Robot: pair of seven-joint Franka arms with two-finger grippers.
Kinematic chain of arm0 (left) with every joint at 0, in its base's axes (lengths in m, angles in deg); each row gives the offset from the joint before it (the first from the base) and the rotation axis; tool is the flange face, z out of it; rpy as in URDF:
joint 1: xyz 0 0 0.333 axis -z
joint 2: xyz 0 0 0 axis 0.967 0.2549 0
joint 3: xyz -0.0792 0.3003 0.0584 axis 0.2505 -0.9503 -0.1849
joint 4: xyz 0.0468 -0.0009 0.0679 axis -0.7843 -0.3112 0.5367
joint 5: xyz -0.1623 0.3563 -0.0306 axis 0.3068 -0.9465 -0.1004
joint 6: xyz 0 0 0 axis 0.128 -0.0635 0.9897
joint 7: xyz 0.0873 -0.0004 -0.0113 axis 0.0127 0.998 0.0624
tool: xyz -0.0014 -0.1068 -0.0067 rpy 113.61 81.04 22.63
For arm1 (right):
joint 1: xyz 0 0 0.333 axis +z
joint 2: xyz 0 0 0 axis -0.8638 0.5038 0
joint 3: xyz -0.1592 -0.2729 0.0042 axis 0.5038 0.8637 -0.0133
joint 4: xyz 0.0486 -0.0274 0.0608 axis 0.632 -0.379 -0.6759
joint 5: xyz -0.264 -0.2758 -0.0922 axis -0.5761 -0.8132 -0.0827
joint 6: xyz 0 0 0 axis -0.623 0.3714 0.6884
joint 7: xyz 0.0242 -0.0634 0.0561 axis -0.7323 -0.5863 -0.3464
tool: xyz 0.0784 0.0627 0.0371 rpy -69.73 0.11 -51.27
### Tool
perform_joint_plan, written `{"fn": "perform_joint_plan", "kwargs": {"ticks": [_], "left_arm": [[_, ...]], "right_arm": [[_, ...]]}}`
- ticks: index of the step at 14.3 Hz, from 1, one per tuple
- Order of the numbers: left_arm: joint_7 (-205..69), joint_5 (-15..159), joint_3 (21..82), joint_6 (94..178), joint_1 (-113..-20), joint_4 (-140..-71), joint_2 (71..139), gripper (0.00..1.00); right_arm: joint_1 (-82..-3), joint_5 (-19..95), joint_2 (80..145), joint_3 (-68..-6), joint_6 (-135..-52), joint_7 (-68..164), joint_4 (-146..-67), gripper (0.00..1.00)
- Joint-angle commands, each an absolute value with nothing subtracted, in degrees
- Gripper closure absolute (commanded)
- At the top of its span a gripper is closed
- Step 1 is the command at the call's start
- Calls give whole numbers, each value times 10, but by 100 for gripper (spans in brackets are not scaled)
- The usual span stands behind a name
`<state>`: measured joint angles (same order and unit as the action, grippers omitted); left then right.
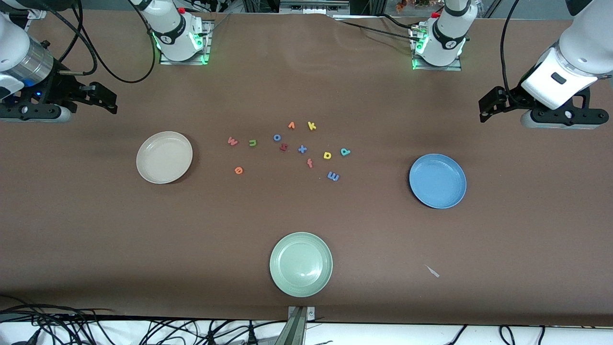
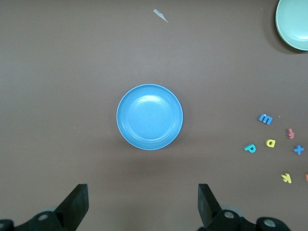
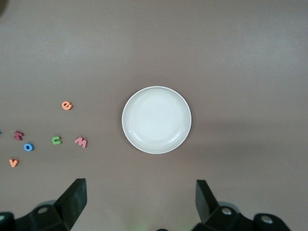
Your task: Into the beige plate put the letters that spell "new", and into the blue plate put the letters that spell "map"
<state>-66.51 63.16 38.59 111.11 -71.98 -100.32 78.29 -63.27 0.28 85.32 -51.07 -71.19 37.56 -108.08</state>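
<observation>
The beige plate lies toward the right arm's end of the table, the blue plate toward the left arm's end. Both hold nothing. Between them lie the red-pink w, green n, orange e, blue m, yellow a and teal p. My right gripper hangs open over bare table by the beige plate. My left gripper hangs open by the blue plate.
Other letters lie among these: an orange v, yellow k, blue o, blue x, a dark red letter and a red f. A pale green plate sits nearest the front camera. A scrap lies beside it.
</observation>
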Motion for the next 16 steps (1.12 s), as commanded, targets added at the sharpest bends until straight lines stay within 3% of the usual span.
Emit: {"fn": "perform_joint_plan", "kwargs": {"ticks": [1, 16], "left_arm": [[-664, 637, 387, 1099, -719, -985, 791, 0], [-664, 629, 388, 1100, -719, -982, 791, 0]], "right_arm": [[-638, -2, 846, -513, -717, 369, -1086, 0], [-637, -1, 849, -515, -743, 367, -1106, 0]]}}
